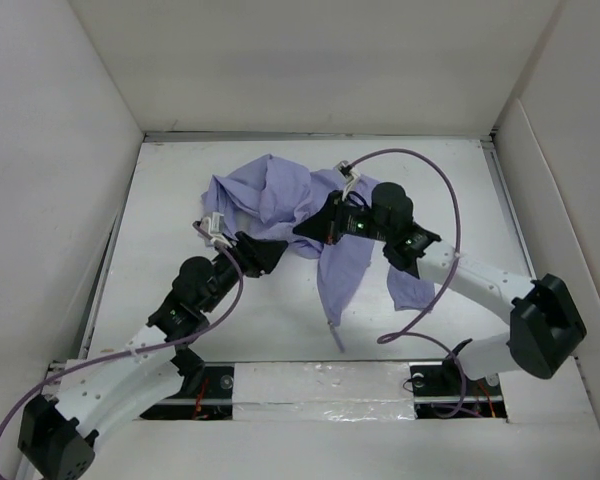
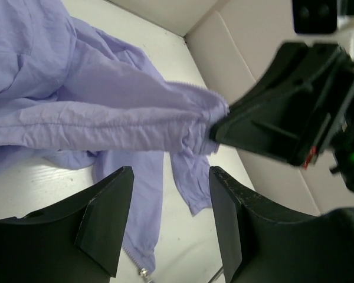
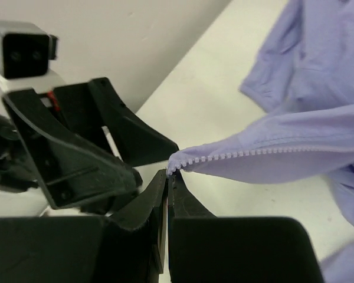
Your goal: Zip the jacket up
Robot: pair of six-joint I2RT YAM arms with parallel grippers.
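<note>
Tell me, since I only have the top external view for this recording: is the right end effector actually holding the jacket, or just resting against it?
Observer: Holding it. The right wrist view shows the right end effector shut on the jacket, pinching the very end of its zipper teeth.
Reviewer: And the left one?
Observer: The left wrist view shows the left end effector open. Its fingers are apart with no cloth between them.
Reviewer: Where is the other zipper edge?
Observer: In the left wrist view, a second zipper strip appears to lie on the table, below the lifted fabric.
</note>
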